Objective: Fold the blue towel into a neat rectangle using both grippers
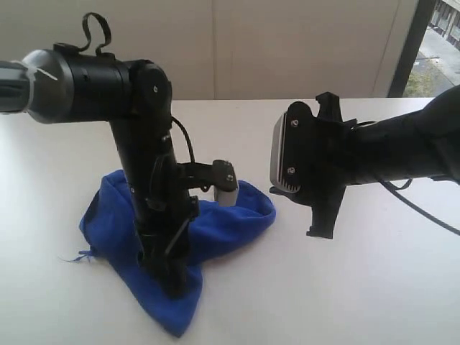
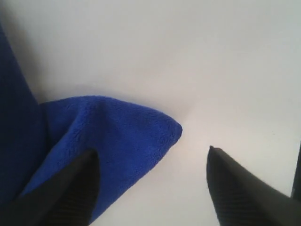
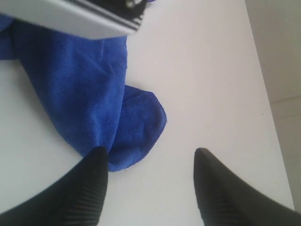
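The blue towel [image 1: 226, 223] lies crumpled in a loose heap (no flat rectangle yet) on the left half of the white worktop [image 1: 374, 287], with one pointed corner trailing toward the near edge. The left gripper [image 2: 151, 151] points down onto the heap, jaws apart, one finger [image 2: 77, 188] over the cloth. The right gripper [image 3: 150, 157] hangs above the worktop's right half, jaws apart and empty.

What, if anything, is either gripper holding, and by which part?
Nothing is held. Both the left gripper and right gripper are open; a corner of the blue towel lies between the left fingers, ungripped.
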